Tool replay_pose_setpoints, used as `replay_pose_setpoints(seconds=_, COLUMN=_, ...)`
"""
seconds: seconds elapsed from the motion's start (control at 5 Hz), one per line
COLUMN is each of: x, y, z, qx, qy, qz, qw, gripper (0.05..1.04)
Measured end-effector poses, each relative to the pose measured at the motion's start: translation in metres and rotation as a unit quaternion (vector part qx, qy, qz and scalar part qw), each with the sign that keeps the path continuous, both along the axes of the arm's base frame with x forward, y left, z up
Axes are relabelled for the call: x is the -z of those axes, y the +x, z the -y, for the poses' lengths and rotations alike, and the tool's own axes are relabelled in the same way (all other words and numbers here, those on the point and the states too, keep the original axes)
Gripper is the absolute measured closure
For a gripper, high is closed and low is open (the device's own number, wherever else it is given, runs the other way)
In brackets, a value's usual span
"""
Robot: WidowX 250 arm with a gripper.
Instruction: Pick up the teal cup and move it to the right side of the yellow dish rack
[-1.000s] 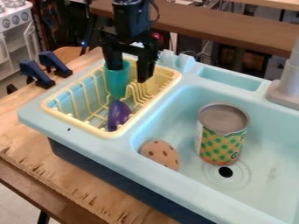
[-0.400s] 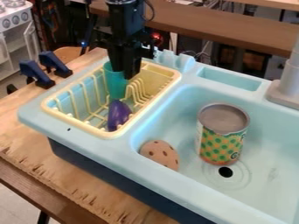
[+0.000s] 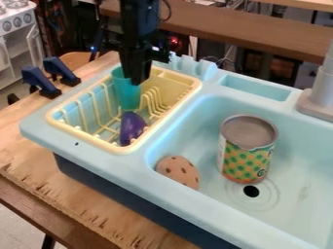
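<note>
Where the gripper (image 3: 138, 81) earlier straddled the teal cup (image 3: 126, 95) broadly, its outline has narrowed beside the cup's rim, and the cup has shifted slightly left in view; that suggests a grasp or turn under way, though I cannot tell whether it is pinching anything. Upright in the yellow dish rack (image 3: 83, 136), the cup stands near a purple eggplant (image 3: 132, 127). Within the sink (image 3: 224, 224), the can (image 3: 246, 158) wears a green-and-orange patterned label with partial lettering; the cookie (image 3: 178, 171) shows no writing.
</note>
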State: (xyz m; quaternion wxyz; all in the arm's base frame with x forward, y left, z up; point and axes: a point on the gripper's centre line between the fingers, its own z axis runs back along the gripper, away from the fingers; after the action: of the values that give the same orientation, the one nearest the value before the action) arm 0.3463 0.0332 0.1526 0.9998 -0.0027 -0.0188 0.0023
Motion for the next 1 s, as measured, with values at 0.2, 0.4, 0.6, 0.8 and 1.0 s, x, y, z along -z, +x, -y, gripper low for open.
replay_pose_setpoints(seconds=0.2, x=-0.021, y=0.005, z=0.013, qx=0.007, qy=0.034, qz=0.004, qw=0.9994, gripper=0.991)
replay_pose_setpoints(seconds=0.4, x=-0.044, y=0.008, z=0.031, qx=0.033, qy=0.072, qz=0.013, qw=0.9967, gripper=0.991)
replay_pose_setpoints(seconds=0.6, x=-0.067, y=0.011, z=0.05, qx=0.061, qy=0.08, qz=0.023, qw=0.9947, gripper=0.991)
replay_pose_setpoints(seconds=0.8, x=-0.06, y=0.009, z=0.058, qx=0.068, qy=0.067, qz=0.014, qw=0.9953, gripper=0.991)
replay_pose_setpoints(seconds=1.0, x=-0.03, y=-0.001, z=0.055, qx=0.056, qy=0.043, qz=-0.025, qw=0.9972, gripper=0.991)
